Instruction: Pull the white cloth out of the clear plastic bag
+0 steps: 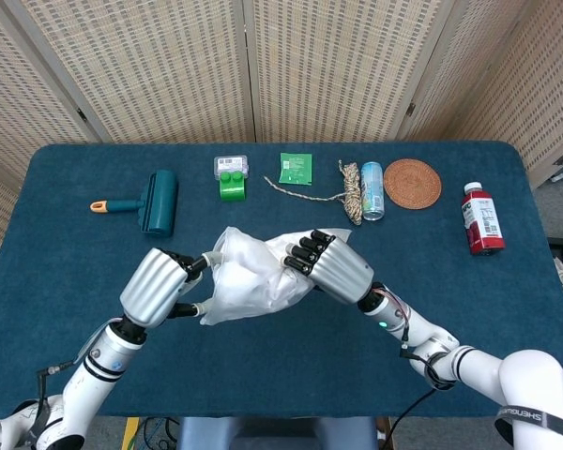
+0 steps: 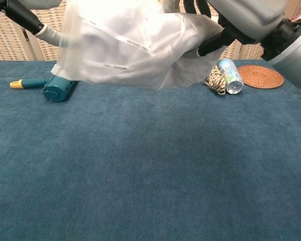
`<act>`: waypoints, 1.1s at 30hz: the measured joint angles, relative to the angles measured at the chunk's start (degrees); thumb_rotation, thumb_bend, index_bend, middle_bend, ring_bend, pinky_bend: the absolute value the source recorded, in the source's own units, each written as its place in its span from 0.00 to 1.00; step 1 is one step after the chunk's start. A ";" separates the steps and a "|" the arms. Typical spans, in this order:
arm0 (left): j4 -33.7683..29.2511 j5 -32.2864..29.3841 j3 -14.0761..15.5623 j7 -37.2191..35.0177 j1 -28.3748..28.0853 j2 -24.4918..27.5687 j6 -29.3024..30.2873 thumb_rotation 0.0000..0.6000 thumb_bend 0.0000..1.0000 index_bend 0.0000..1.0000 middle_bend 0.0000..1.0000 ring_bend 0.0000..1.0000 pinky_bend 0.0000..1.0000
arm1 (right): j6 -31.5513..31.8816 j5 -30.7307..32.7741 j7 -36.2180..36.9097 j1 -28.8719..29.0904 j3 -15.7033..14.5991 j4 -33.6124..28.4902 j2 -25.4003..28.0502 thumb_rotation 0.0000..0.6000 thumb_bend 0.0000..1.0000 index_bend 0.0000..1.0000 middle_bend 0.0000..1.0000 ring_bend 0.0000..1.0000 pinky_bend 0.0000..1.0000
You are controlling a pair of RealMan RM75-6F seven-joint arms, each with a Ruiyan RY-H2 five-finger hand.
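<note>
The blue table (image 1: 263,375) carries everything, and above its middle hangs the clear plastic bag (image 1: 249,281) with the white cloth (image 1: 263,272) inside it, lifted off the surface (the chest view shows air under it). The right hand (image 1: 333,267) grips the bag from the 3 o'clock side, with its dark fingers (image 1: 300,258) curled tight into the plastic. The left hand (image 1: 159,286) is at the 9 o'clock side of the bag; its fingertips (image 1: 206,262) touch the bag's edge, but whether they pinch it I cannot tell.

Along the far edge lie the other things. At 10 o'clock from the bag is a teal lint roller (image 1: 155,202) with an orange handle tip. At 12 o'clock are a green block (image 1: 231,183) and a green packet (image 1: 296,169). At 1 o'clock are a bundle of twine (image 1: 350,192), a drink can (image 1: 372,190) on its side and a woven coaster (image 1: 412,183). At 3 o'clock, well apart, lies a red bottle (image 1: 481,218).
</note>
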 measured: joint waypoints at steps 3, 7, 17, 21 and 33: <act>-0.03 -0.10 0.03 -0.10 -0.18 -0.31 0.02 1.00 0.05 0.39 1.00 0.85 0.95 | -0.08 0.07 0.10 0.05 -0.11 0.06 -0.13 1.00 0.65 0.55 0.66 0.63 0.71; -0.03 -0.49 -0.08 -0.21 -0.52 -0.77 -0.03 1.00 0.05 0.41 1.00 0.86 0.96 | -0.07 -0.01 0.17 0.19 -0.29 0.10 -0.35 1.00 0.65 0.55 0.66 0.63 0.71; -0.41 -0.85 0.10 -0.34 -0.99 -1.49 -0.06 1.00 0.21 0.46 1.00 0.86 0.96 | -0.02 0.17 0.36 0.33 -0.41 0.30 -0.67 1.00 0.65 0.55 0.66 0.63 0.71; -0.50 -0.87 0.19 -0.33 -1.01 -1.66 0.15 1.00 0.26 0.49 1.00 0.87 0.96 | -0.01 0.27 0.45 0.30 -0.49 0.46 -0.77 1.00 0.65 0.55 0.66 0.63 0.71; -0.87 -1.25 0.25 -0.06 -1.05 -2.16 0.66 1.00 0.45 0.53 1.00 0.87 0.96 | -0.22 0.49 0.70 0.43 -0.71 1.02 -1.24 1.00 0.65 0.55 0.66 0.63 0.71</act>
